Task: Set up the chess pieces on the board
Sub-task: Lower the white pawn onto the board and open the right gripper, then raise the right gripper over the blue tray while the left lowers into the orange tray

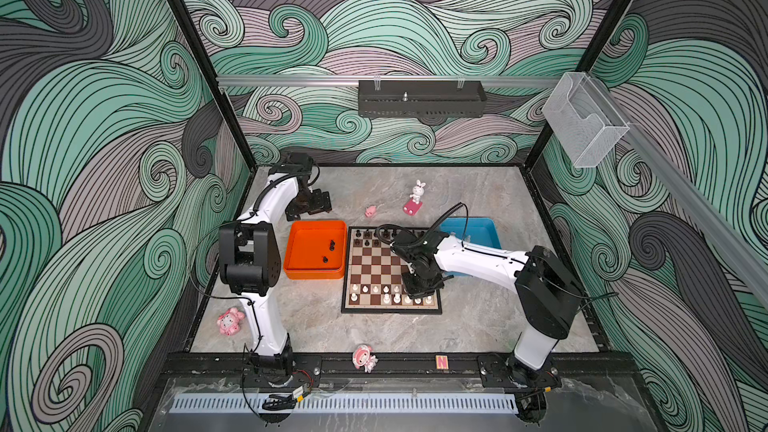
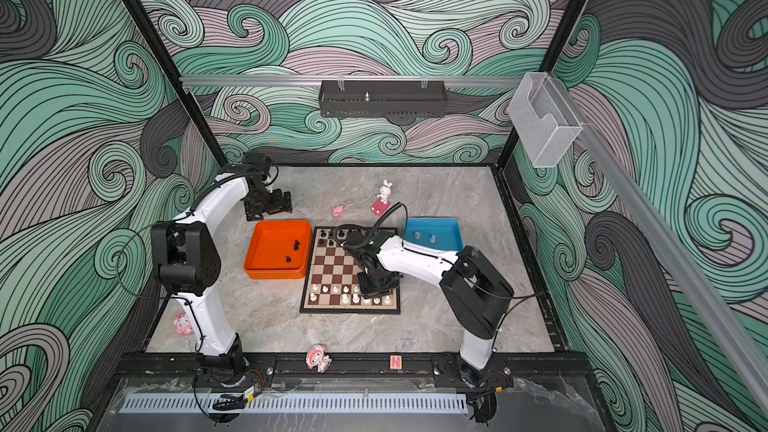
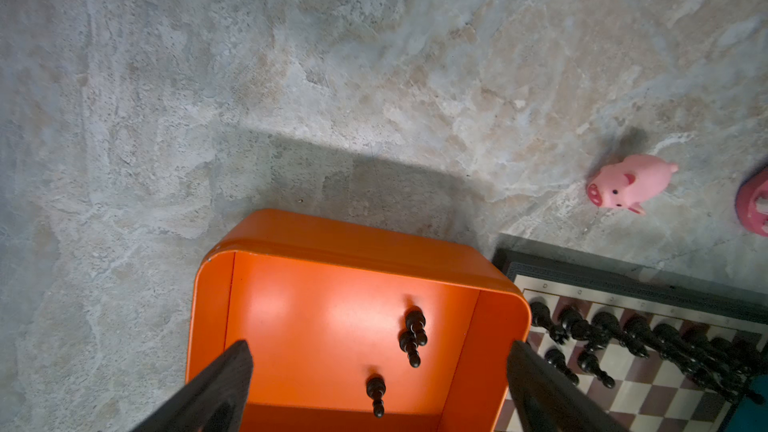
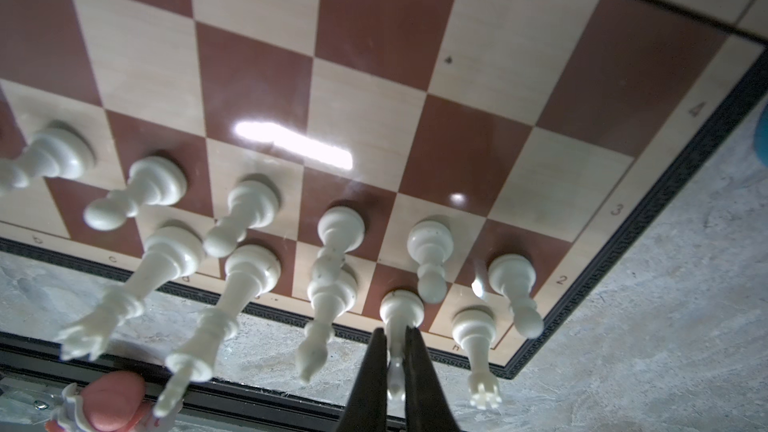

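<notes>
In both top views the board (image 1: pixel 374 268) lies mid-frame on the stone tabletop (image 1: pixel 478 326). There are black pieces (image 1: pixel 366 238) along its upper edge and white pieces (image 1: pixel 376 289) in its two lower rows. The right gripper (image 1: pixel 419 296) reaches down over the board's lower right corner, in among the white ones; from up here I cannot tell how its jaws stand. The left gripper (image 1: pixel 311 206) hangs over the table just above the orange tray (image 1: pixel 291 253), which sits just left of the board with three black pieces inside. A blue tray (image 2: pixel 432 221) sits at the board's upper right, and a top view shows two pale pieces in it.

In the left wrist view, the fingers (image 3: pixel 224 380) are spread wide at the bottom of the frame. Nothing is between them but the orange tray's floor further down, where two black pieces touch each other and a third sits apart. A pink pig (image 3: pixel 627 182) sits at the right, and the board's corner is at lower right.

In the right wrist view, at bottom centre, the fingers (image 4: pixel 374 367) are pressed together on one white piece (image 4: pixel 402 308). Its round base is down on a dark square in the board's outermost row, next to the corner piece
</notes>
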{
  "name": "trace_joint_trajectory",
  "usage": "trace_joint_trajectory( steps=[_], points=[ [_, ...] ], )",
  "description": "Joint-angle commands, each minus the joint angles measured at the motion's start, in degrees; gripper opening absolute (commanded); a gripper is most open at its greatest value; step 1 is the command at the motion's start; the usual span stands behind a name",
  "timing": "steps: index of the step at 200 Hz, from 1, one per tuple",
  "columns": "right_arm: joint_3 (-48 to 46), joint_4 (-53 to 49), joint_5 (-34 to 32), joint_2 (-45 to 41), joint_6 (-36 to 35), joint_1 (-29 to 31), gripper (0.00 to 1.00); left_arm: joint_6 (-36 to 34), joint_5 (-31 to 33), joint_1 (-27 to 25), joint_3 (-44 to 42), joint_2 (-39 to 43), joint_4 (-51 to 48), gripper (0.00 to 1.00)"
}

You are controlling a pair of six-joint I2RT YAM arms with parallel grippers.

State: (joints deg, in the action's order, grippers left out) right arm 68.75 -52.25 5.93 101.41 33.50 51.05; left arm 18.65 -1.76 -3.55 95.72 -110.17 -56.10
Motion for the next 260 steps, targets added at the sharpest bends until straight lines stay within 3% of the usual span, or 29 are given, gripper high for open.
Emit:
trace_joint_trajectory(
  steps=[1,117,152,205,216,260],
  points=[
    [1.03,-0.20,-1.59,0.81,0.63,0.26,0.11,0.15,-0.09,-0.40,0.08,-0.75,-0.42,0.98],
    [3.39,-2.54,-3.29,-1.52,0.38,0.28,0.35,0.15,-0.10,-0.41,0.17,-0.78,-0.37,0.98],
    [6.09,-4.79,-8.27,-4.84,-2.15,-0.43,0.43,0.24,0.16,-0.49,0.08,-0.74,-0.48,0.98],
    [13.14,-5.51,-17.07,-9.43,-11.74,-11.25,0.81,1.86,2.99,-2.37,-1.42,0.54,-2.66,0.98],
    [14.08,-4.63,-20.61,-10.21,-12.55,-12.86,0.99,2.75,3.25,-2.75,-3.25,1.55,-3.30,0.98],
    [11.80,1.77,-14.63,-11.98,-12.03,-22.97,0.99,3.63,3.89,-3.47,-16.62,10.29,-2.88,0.96]
  ],
)
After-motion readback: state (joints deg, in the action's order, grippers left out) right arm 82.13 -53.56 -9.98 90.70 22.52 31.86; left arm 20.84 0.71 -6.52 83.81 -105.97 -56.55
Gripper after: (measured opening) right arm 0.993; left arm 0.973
